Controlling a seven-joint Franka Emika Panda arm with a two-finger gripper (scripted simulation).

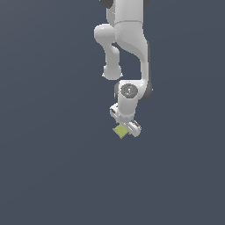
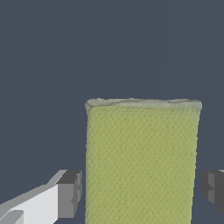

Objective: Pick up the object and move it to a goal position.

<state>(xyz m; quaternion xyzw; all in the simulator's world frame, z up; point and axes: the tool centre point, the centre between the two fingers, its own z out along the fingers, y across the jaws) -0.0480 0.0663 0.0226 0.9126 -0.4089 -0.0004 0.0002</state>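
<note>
Object, exterior view: the object (image 1: 120,131), a small flat yellow-green block, sits just under the gripper (image 1: 125,129), on the side toward the exterior view's left; it looks turned diagonally, one corner pointing down in the picture.
Arm, exterior view: the white arm (image 1: 127,39) comes in from the top edge and hangs downward, its wrist bent so that the gripper is tilted over the block.
Object, wrist view: the object (image 2: 142,162) fills the space between the fingers (image 2: 68,194); its long axis runs away from the camera, and its far short edge is squared off.
Fingers, wrist view: spread apart, one dark pad on each side of the block, a narrow gap left on both sides, neither touching it.
Ground: plain dark grey-blue floor (image 1: 48,167); whether the block rests on it I cannot tell.
</note>
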